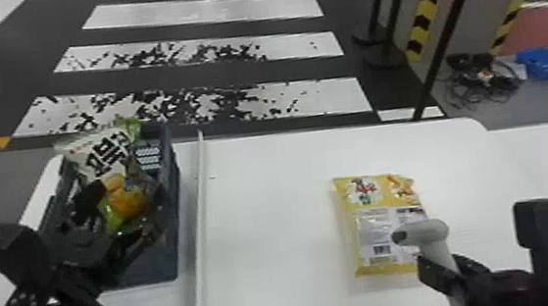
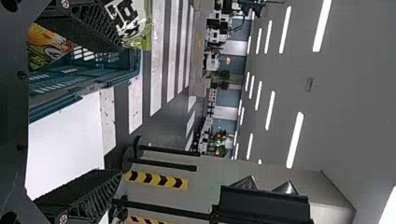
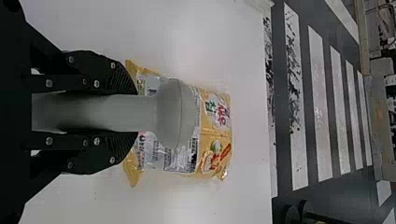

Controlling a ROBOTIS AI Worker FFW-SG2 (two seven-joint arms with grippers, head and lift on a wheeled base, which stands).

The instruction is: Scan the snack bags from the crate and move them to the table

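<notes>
Head view: right gripper [image 3: 135, 113] clamped on handheld scanner [image 3: 176, 113]; yellow snack bag [image 3: 210, 163] flat on table [image 3: 247, 186]; left gripper [image 2: 122, 111], fingers apart, at crate [image 1: 177, 215]; off-centre closing could pinch two crowded bags [image 1: 107, 149] together.

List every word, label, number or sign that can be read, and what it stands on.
White-and-green bag in the crate: bold dark lettering, not clear enough to quote.
Yellow bag on the table: coloured lettering, not clear enough to quote.
Its barcode and small print: too small to read.
</notes>
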